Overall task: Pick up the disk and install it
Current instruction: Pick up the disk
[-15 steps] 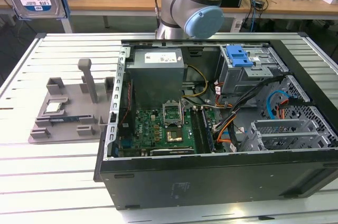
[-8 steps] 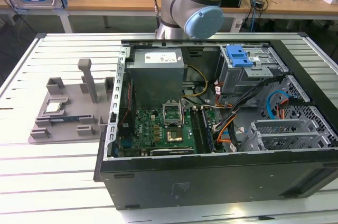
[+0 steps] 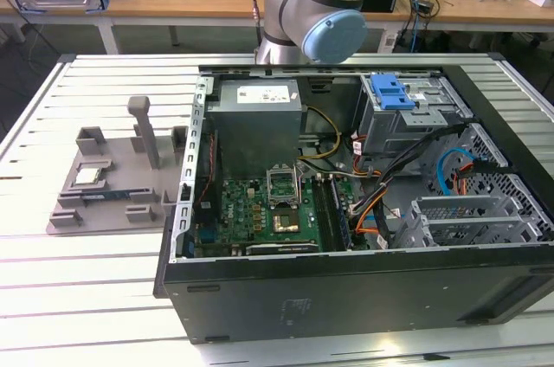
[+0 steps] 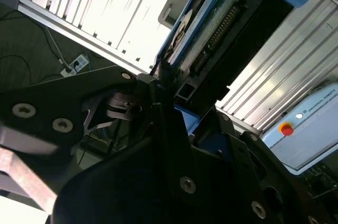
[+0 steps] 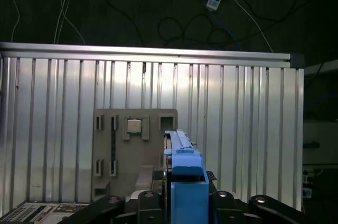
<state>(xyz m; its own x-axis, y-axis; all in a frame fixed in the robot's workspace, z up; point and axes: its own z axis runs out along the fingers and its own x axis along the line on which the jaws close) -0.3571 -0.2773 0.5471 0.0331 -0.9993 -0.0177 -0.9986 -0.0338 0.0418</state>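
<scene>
Ribbed metal desk is carrying the open computer case; your claw is pinching the disk edge-on, held aloft at eleven o'clock from the case in the exterior view.

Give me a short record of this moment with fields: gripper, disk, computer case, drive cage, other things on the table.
gripper: shut on the disk
disk: held edge-on in its blue caddy, outside the computer case
computer case: open, lying on the table, motherboard exposed
drive cage: inside the case, blue bracket on top
other: grey fixture beside the case, at the exterior view's left, a chip in it
</scene>
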